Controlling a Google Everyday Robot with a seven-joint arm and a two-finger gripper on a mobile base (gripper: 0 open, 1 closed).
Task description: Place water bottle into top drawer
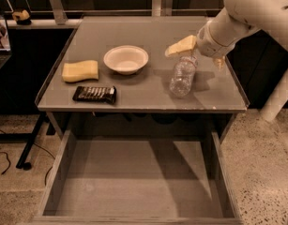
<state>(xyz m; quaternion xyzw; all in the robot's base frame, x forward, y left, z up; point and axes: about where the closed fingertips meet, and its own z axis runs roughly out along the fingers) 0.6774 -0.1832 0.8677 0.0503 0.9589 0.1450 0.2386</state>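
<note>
The water bottle [182, 75], clear ribbed plastic, lies on its side on the right half of the grey table top [148, 90], its neck pointing back toward the arm. My gripper [200, 54] hangs just above the bottle's neck end. Its yellowish fingers [181, 46] are spread, one to the left of the neck and one to the right; it holds nothing. The top drawer [134, 182] is pulled out below the table's front edge, with a bare flat grey bottom and low side walls.
A white bowl [125, 58] sits mid-table, a yellow sponge [80, 71] at the left, and a dark snack bar [94, 94] near the front left edge. The white arm [256, 13] reaches in from the upper right. A table leg and cables are on the floor at left.
</note>
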